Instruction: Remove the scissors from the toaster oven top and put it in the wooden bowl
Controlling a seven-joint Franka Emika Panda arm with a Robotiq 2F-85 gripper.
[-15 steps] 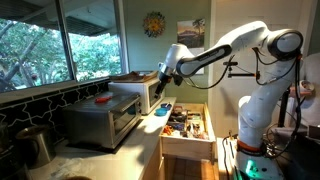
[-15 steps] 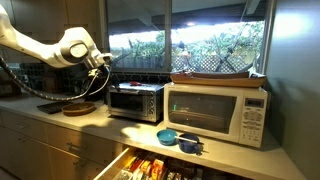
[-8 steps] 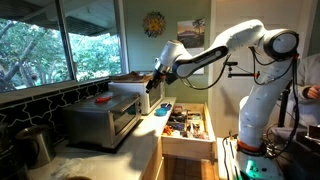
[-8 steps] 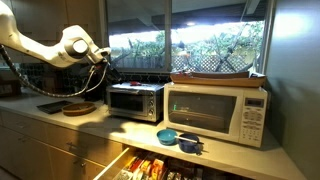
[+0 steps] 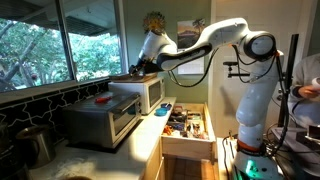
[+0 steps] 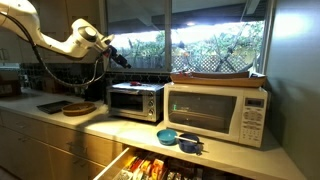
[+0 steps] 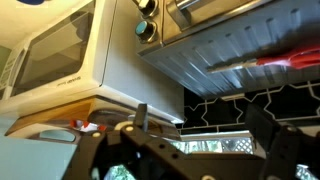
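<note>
Wrist view: pincer (image 7: 198,112) wide open, empty, nr scissors (image 7: 285,60) on toaster oven (image 7: 225,55), tiled wall (image 7: 222,100) behind.

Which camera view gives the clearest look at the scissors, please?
The wrist view: the scissors appear largest there, red handles lying on the toaster oven top, though that picture is upside down. In an exterior view the scissors are only a small red patch.
</note>
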